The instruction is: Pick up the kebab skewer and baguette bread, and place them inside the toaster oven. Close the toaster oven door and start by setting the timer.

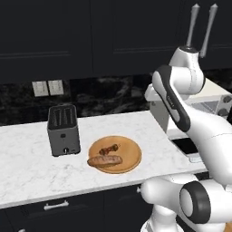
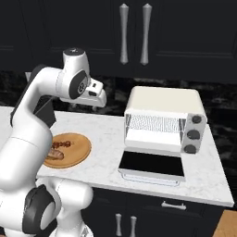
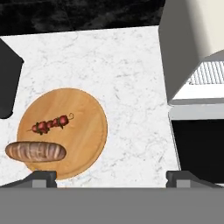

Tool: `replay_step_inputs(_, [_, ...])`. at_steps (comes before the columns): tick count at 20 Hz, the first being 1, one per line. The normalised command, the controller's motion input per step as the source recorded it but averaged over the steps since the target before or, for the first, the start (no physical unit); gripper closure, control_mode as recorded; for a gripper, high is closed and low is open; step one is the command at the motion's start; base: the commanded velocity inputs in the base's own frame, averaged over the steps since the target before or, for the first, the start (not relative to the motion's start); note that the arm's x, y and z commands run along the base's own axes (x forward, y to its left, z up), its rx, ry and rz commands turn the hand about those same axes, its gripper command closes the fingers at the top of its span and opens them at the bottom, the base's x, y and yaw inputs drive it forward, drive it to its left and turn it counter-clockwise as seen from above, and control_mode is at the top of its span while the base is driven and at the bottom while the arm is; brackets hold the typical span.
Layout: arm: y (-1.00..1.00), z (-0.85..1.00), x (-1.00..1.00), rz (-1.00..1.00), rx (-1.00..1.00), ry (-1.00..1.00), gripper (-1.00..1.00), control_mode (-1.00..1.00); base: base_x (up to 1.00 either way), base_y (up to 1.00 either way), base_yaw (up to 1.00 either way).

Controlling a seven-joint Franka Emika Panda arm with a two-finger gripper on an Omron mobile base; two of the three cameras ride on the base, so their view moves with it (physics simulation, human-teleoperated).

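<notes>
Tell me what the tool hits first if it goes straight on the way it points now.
Most likely bare marble counter, between the round wooden board and the toaster oven. The open tool looks down on that stretch; nothing stands in between, though depth is hard to judge.

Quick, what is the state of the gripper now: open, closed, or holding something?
Gripper: open, holding nothing.
</notes>
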Motion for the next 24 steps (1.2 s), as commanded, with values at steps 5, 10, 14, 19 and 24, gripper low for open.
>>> replay_step_inputs(5, [0.0, 0.0, 0.0, 0.0, 0.0, 0.0, -1.0, 1.0, 0.52, -0.1, 0.05])
replay_step_inputs(10, [0.0, 0.0, 0.0, 0.0, 0.0, 0.0, -1.0, 1.0, 0.05, -0.5, -0.01])
replay_step_inputs(14, [0.0, 0.0, 0.0, 0.0, 0.0, 0.0, -1.0, 1.0, 0.0, -0.57, -0.03])
replay_step_inputs(19, [0.0, 0.0, 0.0, 0.0, 0.0, 0.0, -1.0, 1.0, 0.06, -0.52, -0.01])
replay_step_inputs(24, [0.0, 0.0, 0.0, 0.0, 0.0, 0.0, -1.0, 1.0, 0.14, -0.52, 0.0])
